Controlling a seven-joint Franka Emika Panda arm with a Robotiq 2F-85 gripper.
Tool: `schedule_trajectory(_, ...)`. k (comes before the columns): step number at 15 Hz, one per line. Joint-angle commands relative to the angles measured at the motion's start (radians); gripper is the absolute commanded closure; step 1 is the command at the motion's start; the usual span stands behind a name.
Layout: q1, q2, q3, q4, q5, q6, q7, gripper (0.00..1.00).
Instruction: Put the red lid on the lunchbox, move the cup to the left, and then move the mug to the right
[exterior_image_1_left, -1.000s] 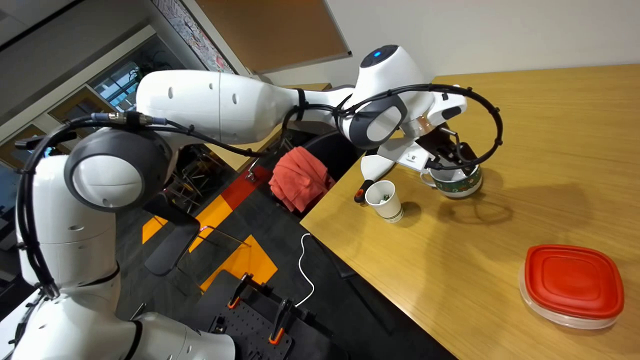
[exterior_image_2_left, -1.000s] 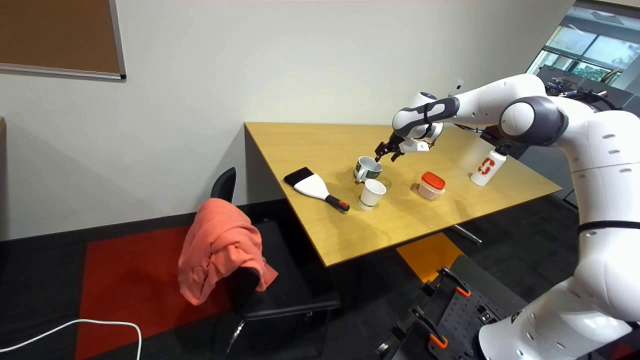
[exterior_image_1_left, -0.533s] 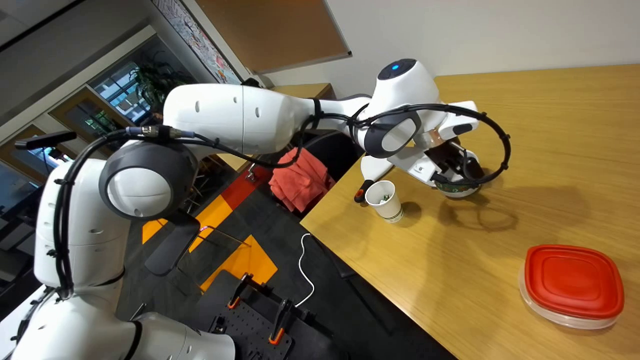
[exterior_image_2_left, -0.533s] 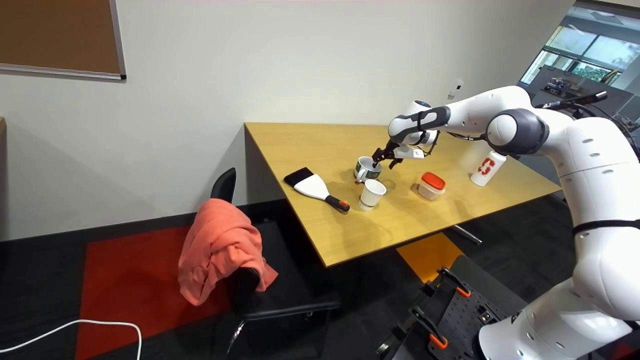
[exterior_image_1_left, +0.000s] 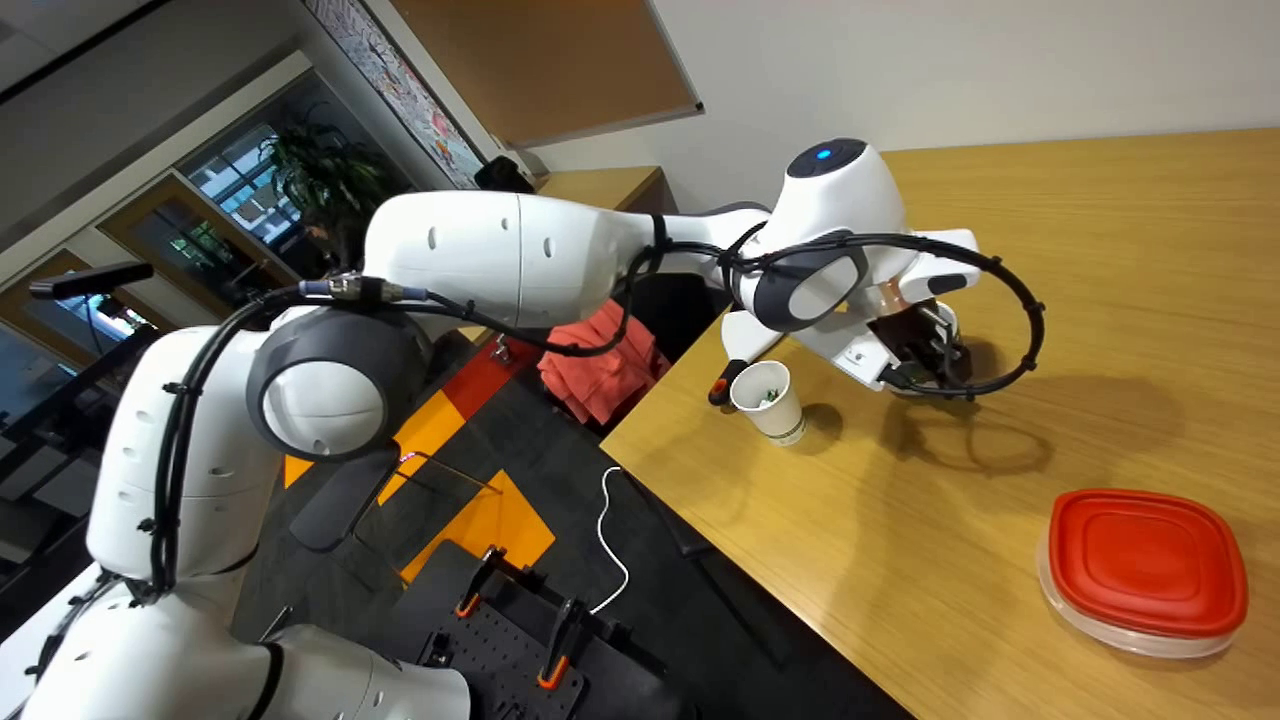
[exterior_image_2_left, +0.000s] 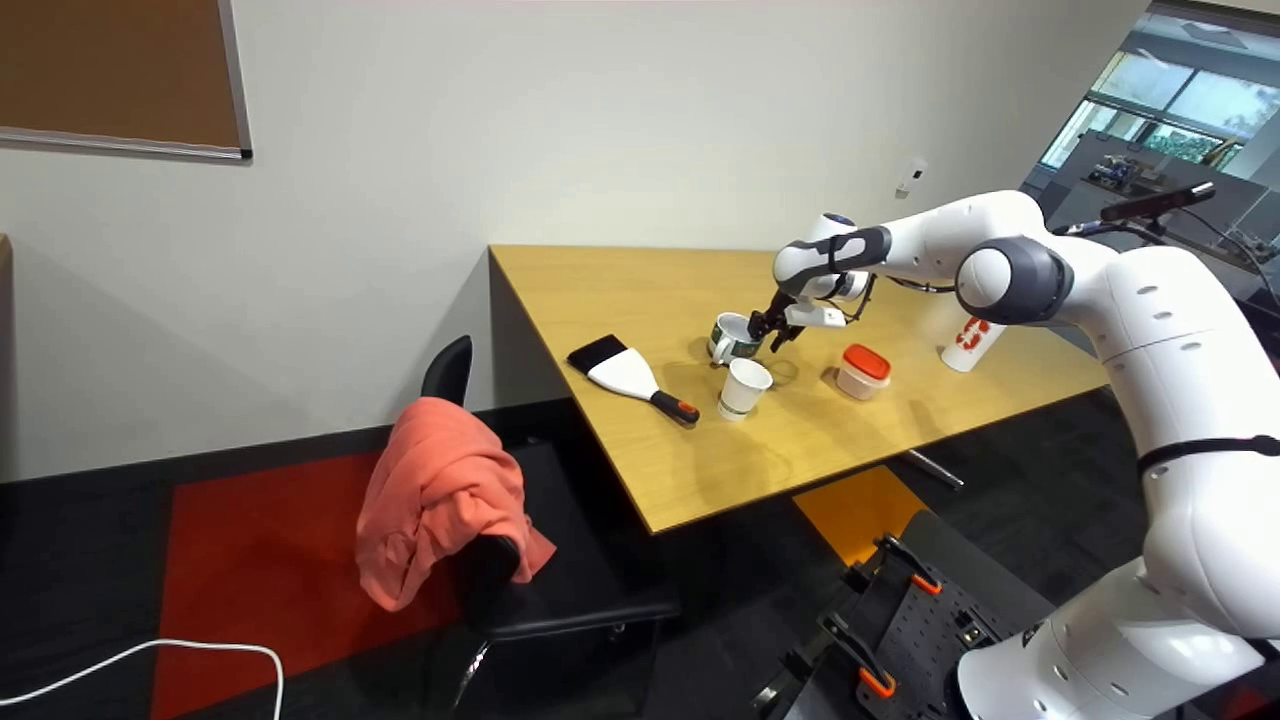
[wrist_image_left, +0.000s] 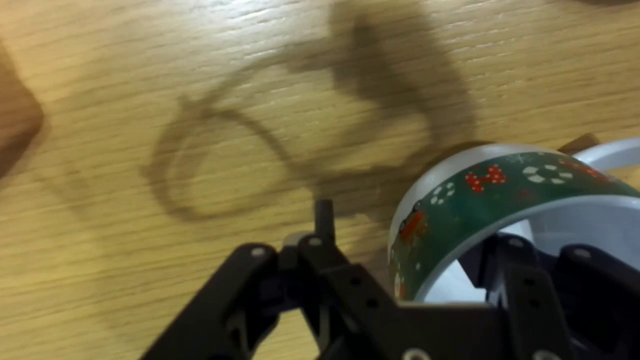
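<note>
Yellow-brown wood made up your tabletop, with the wide, low white mug, banded in patterned green, upright on it. Your long, white, jointed arm extended to the mug. In an exterior view, left of the mug, you could see a flat white tool with a black brush-like end and a black-and-orange handle; far to the mug's right stood a white bottle with a red emblem, partly behind the arm. Nearer the mug on that side was the shallow, see-through plastic lunchbox, topped by the square, round-cornered, bright red plastic lid. Close to the mug but apart from it stood the small, tapering white cup. Your black gripper was partly open, one finger within the mug's rim and the other outside, clear of its wall. You had no grip on it; whether the inner finger touched did not show.
</note>
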Motion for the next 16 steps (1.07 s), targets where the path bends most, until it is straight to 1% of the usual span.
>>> schedule_trajectory(1,-0.001,0.039,-0.003,0.080,0.010,-0.060,0.028,0.71)
schedule_trajectory(2,0.000,0.043,-0.002,0.089,0.009,-0.064,0.029,0.77)
schedule_trajectory(3,0.002,0.047,-0.002,0.097,0.008,-0.068,0.029,0.86)
schedule_trajectory(5,0.004,0.051,0.000,0.109,0.007,-0.074,0.028,1.00)
schedule_trajectory(7,0.006,0.053,-0.002,0.120,0.005,-0.076,0.035,1.00)
schedule_trajectory(8,0.010,0.048,-0.009,0.118,-0.001,-0.096,0.042,0.95)
schedule_trajectory(10,0.008,0.032,-0.024,0.106,-0.011,-0.101,0.053,0.95)
schedule_trajectory(14,-0.033,0.022,-0.051,0.125,0.012,-0.121,0.073,0.94)
schedule_trajectory(16,-0.067,0.034,-0.058,0.160,0.020,-0.141,0.092,0.94)
